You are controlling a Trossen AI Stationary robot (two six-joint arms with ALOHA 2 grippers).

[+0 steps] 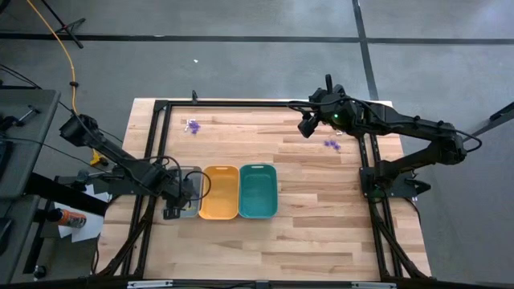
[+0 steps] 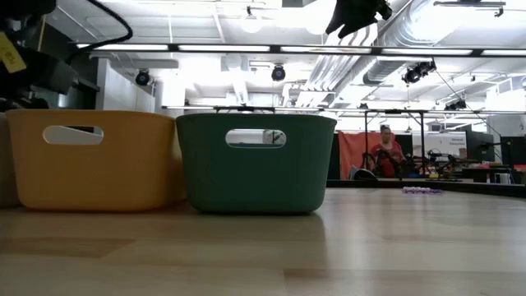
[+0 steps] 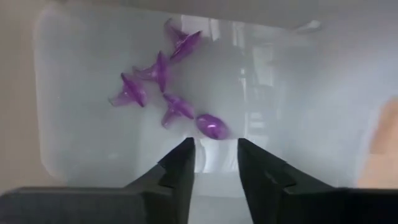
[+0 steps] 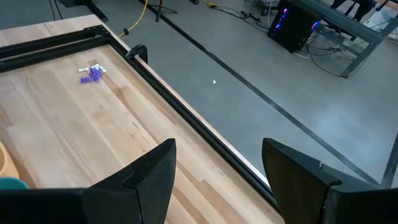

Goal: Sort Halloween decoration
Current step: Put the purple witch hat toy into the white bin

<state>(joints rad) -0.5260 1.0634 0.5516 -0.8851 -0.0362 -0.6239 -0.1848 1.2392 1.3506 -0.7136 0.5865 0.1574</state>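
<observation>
The left gripper (image 3: 214, 163) hangs over the grey tray (image 3: 74, 81), jaws parted and empty, purple pieces (image 3: 163, 93) lying directly beneath. The right gripper (image 1: 307, 127), partly open, is nearer the loose purple cluster (image 1: 331, 144) on the table (image 1: 321, 233).

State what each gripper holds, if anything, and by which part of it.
Nothing is held. The left gripper hangs open and empty over the grey tray, above loose purple pieces. The right gripper is open and empty above the table's far edge.
</observation>
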